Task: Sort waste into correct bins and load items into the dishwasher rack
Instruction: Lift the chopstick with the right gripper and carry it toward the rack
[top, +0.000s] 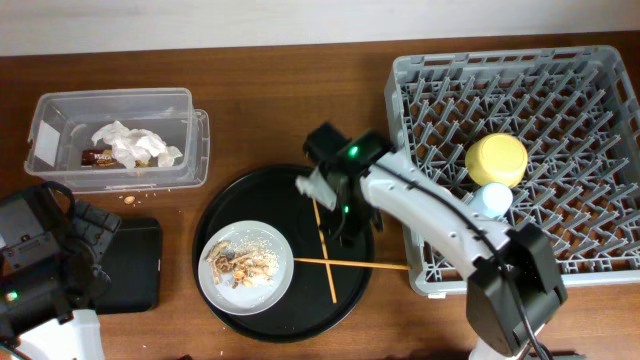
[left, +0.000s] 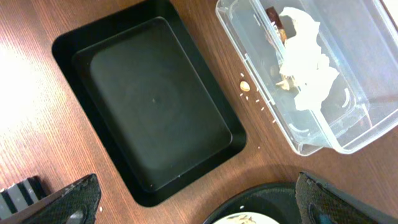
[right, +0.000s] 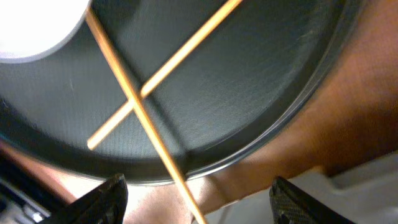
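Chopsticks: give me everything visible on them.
The chopsticks are two thin, plain light-wood sticks, lying flat and crossed on the round black tray. One runs roughly front to back; the other runs sideways, its tip past the tray's rim toward the rack. Nothing grips them; the right gripper hangs open above.

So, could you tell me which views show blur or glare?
Right wrist: soft all over, the chopsticks fuzzy-edged, the plate blown out white; left wrist: sharp, with pale glare on the table at the left edge; overhead: evenly lit and sharp except for the blurred, moving right gripper.
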